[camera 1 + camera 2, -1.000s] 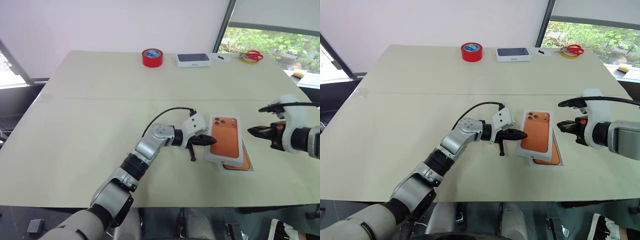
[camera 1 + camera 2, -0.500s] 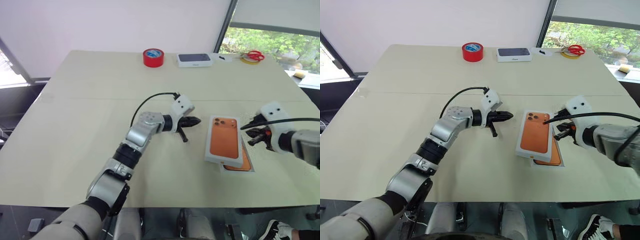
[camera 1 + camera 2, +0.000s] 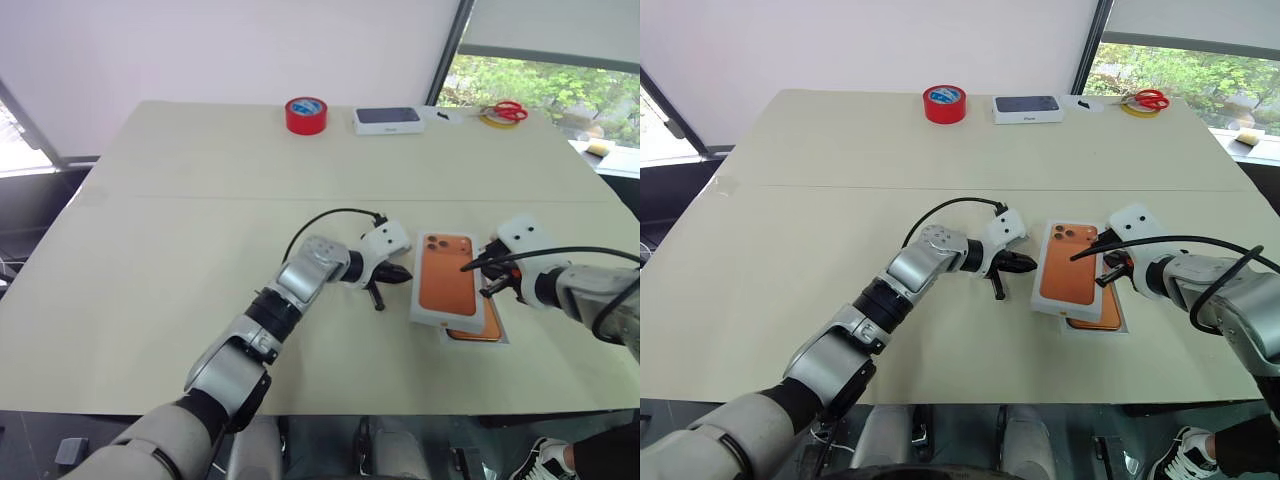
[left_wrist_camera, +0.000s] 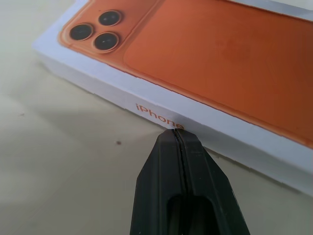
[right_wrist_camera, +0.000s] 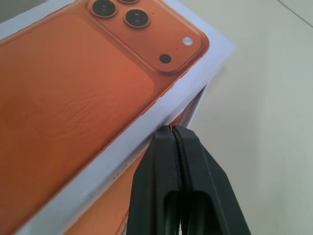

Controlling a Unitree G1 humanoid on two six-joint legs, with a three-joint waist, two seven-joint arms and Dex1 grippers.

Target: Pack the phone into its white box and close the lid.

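The lid (image 3: 447,285), white with an orange phone picture on top, lies skewed over the white box (image 3: 497,326). An orange strip of the phone (image 3: 478,331) peeks out under its near right corner. My left gripper (image 3: 400,274) is shut and empty, its tip against the lid's left side wall (image 4: 161,110). My right gripper (image 3: 488,284) is shut too, its tip at the lid's right edge (image 5: 161,117), above the phone (image 5: 112,210) in the box.
At the far edge of the table (image 3: 150,250) stand a red tape roll (image 3: 306,114), a dark-blue-topped white box (image 3: 387,119), red scissors (image 3: 508,109) and a yellow ring (image 3: 492,119). The table's right edge is close to my right arm.
My left gripper drew back from the lid half a second ago and has returned to its left side. My right gripper has sunk and closed in on the lid's right edge.
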